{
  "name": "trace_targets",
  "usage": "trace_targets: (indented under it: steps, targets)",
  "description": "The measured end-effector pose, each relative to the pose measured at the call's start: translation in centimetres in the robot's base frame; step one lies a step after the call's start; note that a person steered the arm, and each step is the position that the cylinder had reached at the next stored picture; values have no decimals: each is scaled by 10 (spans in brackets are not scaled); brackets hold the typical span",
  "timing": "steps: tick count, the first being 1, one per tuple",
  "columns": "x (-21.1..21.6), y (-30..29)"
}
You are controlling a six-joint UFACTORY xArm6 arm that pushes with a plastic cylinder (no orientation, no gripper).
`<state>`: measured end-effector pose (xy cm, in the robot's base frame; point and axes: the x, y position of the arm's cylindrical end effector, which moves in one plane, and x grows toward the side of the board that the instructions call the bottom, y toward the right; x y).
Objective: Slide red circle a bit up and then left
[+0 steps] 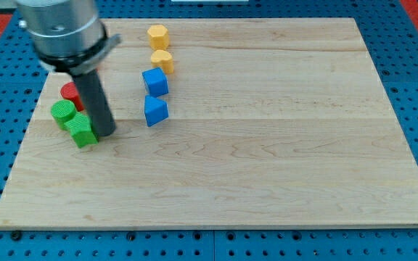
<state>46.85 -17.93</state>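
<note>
The red circle (69, 93) lies near the board's left edge, partly hidden behind my rod. Touching it below is a green circle (63, 112), and a green block (83, 130) lies just below and right of that. My tip (107, 133) rests on the board right beside the green block's right side, below and right of the red circle. The rod and its grey mount cover the red circle's right part.
Two yellow blocks (157, 35) (162, 61) lie at the top centre-left. Below them are a blue cube (154, 81) and a blue triangular block (154, 111). The wooden board (267, 145) lies on a blue pegboard.
</note>
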Motion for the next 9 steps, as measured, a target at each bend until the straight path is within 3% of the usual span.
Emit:
trace_targets:
  steps: [1, 3, 6, 9]
  targets:
    - [21, -45]
    - [75, -52]
    - [-57, -32]
    - [-77, 12]
